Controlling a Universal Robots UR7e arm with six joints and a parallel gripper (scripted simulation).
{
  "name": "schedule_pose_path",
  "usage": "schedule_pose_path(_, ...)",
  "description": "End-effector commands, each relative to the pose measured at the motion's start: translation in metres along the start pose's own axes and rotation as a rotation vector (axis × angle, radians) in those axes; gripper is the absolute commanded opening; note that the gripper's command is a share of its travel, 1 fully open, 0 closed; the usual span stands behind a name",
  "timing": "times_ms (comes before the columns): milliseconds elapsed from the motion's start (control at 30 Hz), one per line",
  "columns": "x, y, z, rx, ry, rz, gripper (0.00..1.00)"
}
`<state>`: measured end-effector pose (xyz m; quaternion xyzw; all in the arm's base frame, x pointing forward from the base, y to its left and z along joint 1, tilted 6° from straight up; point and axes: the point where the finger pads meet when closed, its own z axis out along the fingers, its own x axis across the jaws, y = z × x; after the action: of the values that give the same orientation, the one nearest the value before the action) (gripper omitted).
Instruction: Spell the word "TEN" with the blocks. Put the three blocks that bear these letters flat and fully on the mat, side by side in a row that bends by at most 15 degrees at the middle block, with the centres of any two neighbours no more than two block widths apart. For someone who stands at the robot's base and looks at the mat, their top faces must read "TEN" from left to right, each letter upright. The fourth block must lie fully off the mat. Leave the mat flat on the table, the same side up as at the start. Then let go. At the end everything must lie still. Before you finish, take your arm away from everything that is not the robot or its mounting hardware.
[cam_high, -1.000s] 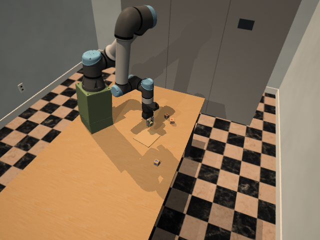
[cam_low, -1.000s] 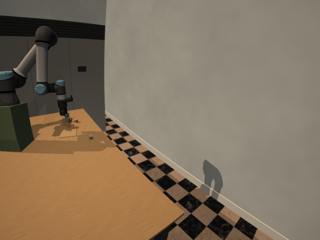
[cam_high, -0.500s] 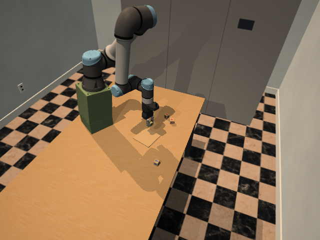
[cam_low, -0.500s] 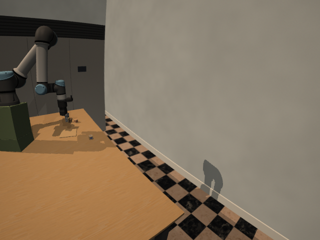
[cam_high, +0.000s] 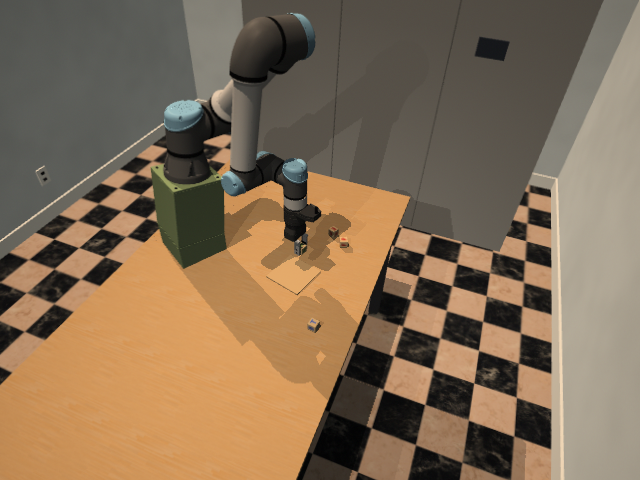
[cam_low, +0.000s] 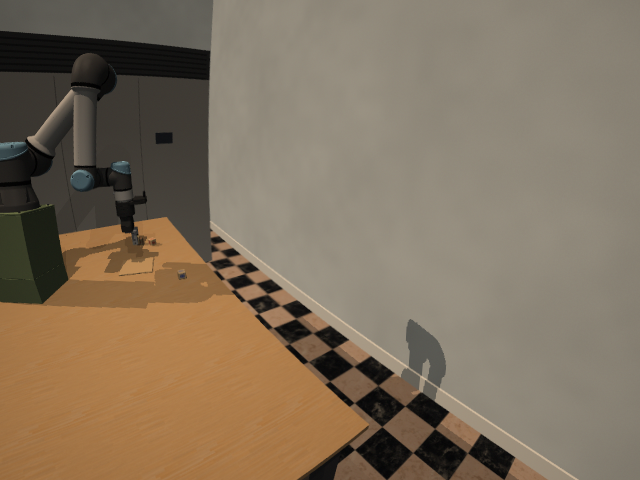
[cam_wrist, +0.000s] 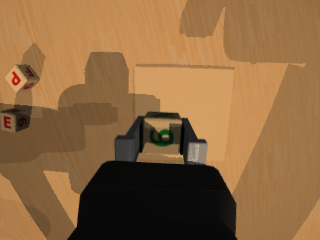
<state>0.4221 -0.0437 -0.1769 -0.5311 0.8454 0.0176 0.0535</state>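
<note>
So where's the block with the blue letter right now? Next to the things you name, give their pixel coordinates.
In the top view, the blue-lettered block (cam_high: 313, 325) (cam_low: 181, 274) sits on the table, off the mat (cam_high: 293, 277) (cam_low: 137, 267), on the side away from the two red-lettered blocks (cam_high: 339, 237) (cam_wrist: 18, 100).

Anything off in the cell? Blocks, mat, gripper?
No damage or spill visible. The mat looks flat. Only oddity: the block marked P sits turned relative to the mat edges, off it. Harmless if it's the spare, since TEN needs no P.
</note>
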Motion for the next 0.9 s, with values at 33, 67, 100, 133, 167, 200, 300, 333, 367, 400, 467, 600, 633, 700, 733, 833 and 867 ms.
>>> schedule_pose_path(33,-0.001,-0.002,0.004,0.001,0.000,-0.164,0.57)
schedule_pose_path(67,-0.001,-0.002,0.005,0.001,0.000,-0.188,0.57)
schedule_pose_path(100,-0.001,-0.003,0.005,0.001,0.000,-0.212,0.57)
schedule_pose_path(133,-0.002,-0.003,0.006,0.001,0.000,-0.236,0.57)
schedule_pose_path(167,-0.002,-0.003,0.006,0.001,0.000,-0.260,0.57)
schedule_pose_path(200,-0.002,-0.003,0.007,0.001,0.000,-0.284,0.57)
schedule_pose_path(300,-0.002,-0.003,0.008,0.001,0.000,-0.333,0.57)
schedule_pose_path(333,-0.002,-0.003,0.008,0.001,0.000,-0.333,0.57)
schedule_pose_path(367,-0.002,-0.004,0.009,0.001,0.000,-0.374,0.57)
schedule_pose_path(400,-0.003,-0.004,0.010,0.001,0.000,-0.417,0.57)
schedule_pose_path(467,-0.003,-0.004,0.012,0.001,0.000,-0.457,0.57)
schedule_pose_path(600,-0.003,-0.004,0.014,0.001,0.001,-0.554,0.57)
schedule_pose_path(633,-0.003,-0.004,0.015,0.001,0.001,-0.579,0.57)
schedule_pose_path(700,-0.003,-0.004,0.016,0.001,0.001,-0.627,0.57)
schedule_pose_path(733,-0.003,-0.003,0.017,0.001,0.001,-0.651,0.57)
schedule_pose_path(833,-0.003,-0.003,0.019,0.001,0.001,-0.723,0.57)
schedule_pose_path(867,-0.003,-0.003,0.019,0.001,0.001,-0.723,0.57)
